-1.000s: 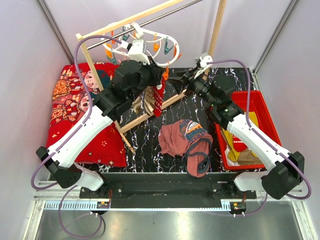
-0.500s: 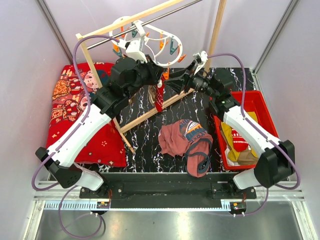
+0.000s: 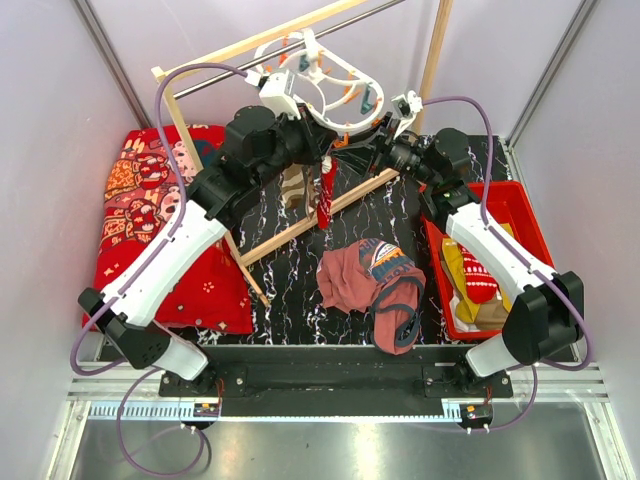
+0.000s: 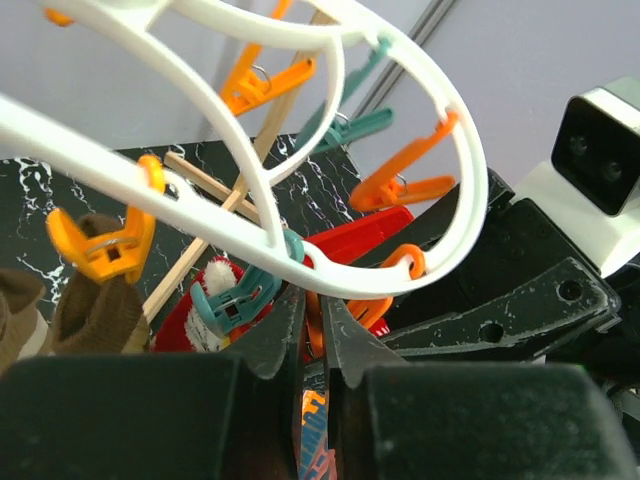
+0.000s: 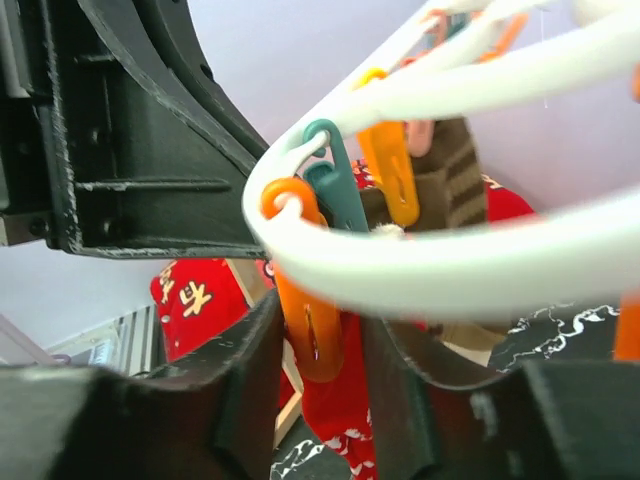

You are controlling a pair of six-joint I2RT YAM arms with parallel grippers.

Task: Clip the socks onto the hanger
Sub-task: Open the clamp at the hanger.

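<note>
The white hanger (image 3: pixel 335 58) hangs from the metal rail, tilted. A brown striped sock (image 3: pixel 293 185) hangs from an orange peg (image 4: pixel 105 250). My left gripper (image 3: pixel 325 155) is at the hanger's lower rim, shut on an orange peg; the red sock (image 3: pixel 324 195) dangles below it. In the left wrist view the jaws (image 4: pixel 312 305) are almost together under the ring (image 4: pixel 300 265), and the sock's white cuff (image 4: pixel 205 285) lies by a teal peg (image 4: pixel 235 300). My right gripper (image 3: pixel 372 140) is open, its jaws (image 5: pixel 320 320) on either side of an orange peg (image 5: pixel 310 335), with the red sock (image 5: pixel 345 420) behind.
A red bin (image 3: pixel 520 215) at the right holds yellow (image 3: pixel 455 270), red and brown socks. A rust-maroon garment (image 3: pixel 375 285) lies mid-table. A red cartoon cushion (image 3: pixel 150 210) lies at the left. The wooden rack's crossbar (image 3: pixel 300 225) runs diagonally under the hanger.
The hanger has moved to the right. The red sock has shifted a little to the right. The right gripper has closed in on the hanger's orange peg.
</note>
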